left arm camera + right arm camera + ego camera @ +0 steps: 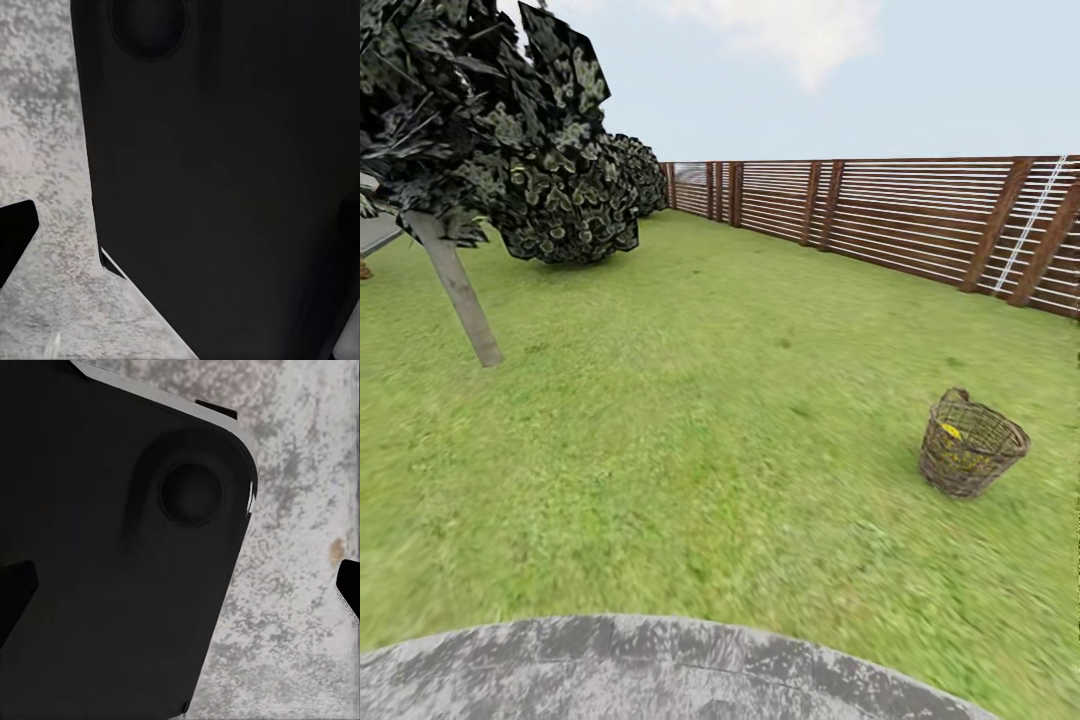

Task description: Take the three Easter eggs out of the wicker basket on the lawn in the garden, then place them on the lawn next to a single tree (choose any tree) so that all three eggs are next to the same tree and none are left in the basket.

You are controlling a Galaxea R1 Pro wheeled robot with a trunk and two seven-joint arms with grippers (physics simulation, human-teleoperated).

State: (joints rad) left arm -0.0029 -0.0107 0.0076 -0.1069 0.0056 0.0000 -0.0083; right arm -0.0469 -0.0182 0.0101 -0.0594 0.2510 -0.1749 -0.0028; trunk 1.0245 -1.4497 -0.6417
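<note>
Where the lawn (690, 400) spreads, the wicker basket (970, 445) stands — tree (460, 290) well apart.

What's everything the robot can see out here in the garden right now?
Wicker basket: one, brown, on the lawn at the right of the head view.
Easter eggs: yellow shows through the basket's weave; number cannot be told.
Tree: one, pale grey trunk with dark foliage, at the left on the lawn.
Lawn: one, mottled green, across the middle.
Fence: one, brown slats, along the far edge.
Stone patio: one, grey, nearest the camera.
Sky: pale blue with a white cloud.
Robot's own body: dark panels close in both wrist views, above grey stone.
</note>
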